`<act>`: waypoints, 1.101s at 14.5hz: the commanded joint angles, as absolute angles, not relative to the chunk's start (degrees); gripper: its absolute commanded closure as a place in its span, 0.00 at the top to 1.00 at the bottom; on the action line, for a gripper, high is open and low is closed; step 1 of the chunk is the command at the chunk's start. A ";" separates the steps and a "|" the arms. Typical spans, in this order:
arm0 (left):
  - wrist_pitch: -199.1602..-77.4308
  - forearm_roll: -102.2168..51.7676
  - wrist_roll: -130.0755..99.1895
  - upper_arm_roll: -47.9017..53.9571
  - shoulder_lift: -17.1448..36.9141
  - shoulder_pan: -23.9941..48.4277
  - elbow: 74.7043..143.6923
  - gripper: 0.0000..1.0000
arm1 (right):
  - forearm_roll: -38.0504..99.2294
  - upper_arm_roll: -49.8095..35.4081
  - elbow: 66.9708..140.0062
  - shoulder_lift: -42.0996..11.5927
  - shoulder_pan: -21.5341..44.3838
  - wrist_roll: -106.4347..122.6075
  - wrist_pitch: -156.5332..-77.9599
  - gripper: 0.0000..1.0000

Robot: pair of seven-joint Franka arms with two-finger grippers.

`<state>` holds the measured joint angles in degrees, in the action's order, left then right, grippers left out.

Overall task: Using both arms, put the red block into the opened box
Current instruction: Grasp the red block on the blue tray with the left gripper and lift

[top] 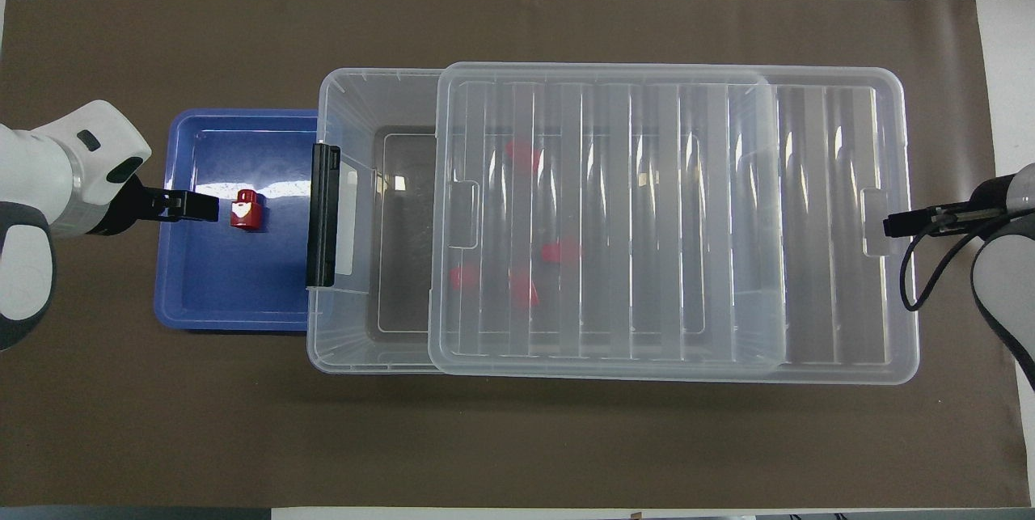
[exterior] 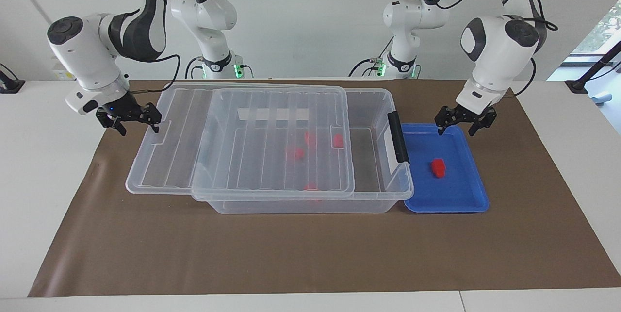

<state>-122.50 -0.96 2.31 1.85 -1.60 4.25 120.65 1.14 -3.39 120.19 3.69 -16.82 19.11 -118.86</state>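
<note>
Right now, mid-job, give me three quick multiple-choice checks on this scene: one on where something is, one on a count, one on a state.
1. Where is the loose red block?
A. In the blue tray
B. On the lid
C. On the bare mat

2. How many red blocks show inside the box?
A. One
B. Four
C. Seven

3. How does the lid sit?
A. Fully covering the box
B. Slid partway toward the right arm's end, leaving a gap by the black handle
C. Flat on the mat, off the box

Answers:
1. A: the block lies on the tray floor, with the left gripper over the tray's edge.
2. B: four red shapes show through the clear lid.
3. B: the lid overhangs the box end by the right gripper, and the handle end is uncovered.
</note>
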 commanded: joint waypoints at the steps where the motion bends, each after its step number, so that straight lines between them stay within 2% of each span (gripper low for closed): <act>1: -130.15 -0.62 2.72 1.32 -0.10 5.36 125.67 1.00 | 0.62 -3.87 120.76 3.69 -18.98 22.32 -120.59 1.00; 6: -138.93 -0.62 2.81 1.23 5.79 4.92 127.87 1.00 | 0.62 -3.87 120.59 3.60 -21.27 25.57 -120.76 1.00; 9: -145.27 -0.62 2.90 1.23 7.28 4.22 130.25 1.00 | 0.62 -3.87 120.59 3.60 -21.88 26.28 -120.76 1.00; 12: -146.16 -0.62 2.81 1.14 8.35 3.96 130.17 1.00 | 0.53 -3.78 120.50 3.60 -22.06 26.37 -120.76 1.00; 13: -145.99 -0.62 2.90 1.14 8.35 3.87 130.25 0.95 | 0.61 -3.69 120.50 3.60 -22.06 26.54 -120.76 1.00; 14: -145.90 -0.62 2.73 1.06 8.35 3.61 130.17 0.82 | 0.62 -3.60 120.41 3.60 -22.15 27.41 -120.76 1.00; 15: -145.90 -0.62 2.55 1.05 8.35 3.60 130.17 0.48 | 0.62 -3.60 120.41 3.60 -22.15 27.77 -120.76 1.00; 16: -145.64 -0.62 2.64 1.05 8.26 3.52 130.08 0.03 | 0.62 -3.60 120.41 3.60 -22.06 27.69 -120.76 1.00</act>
<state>-144.40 -0.95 2.32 1.10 8.57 3.94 129.34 1.12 -3.33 120.16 3.61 -20.99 25.63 -119.82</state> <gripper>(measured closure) 0.145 0.000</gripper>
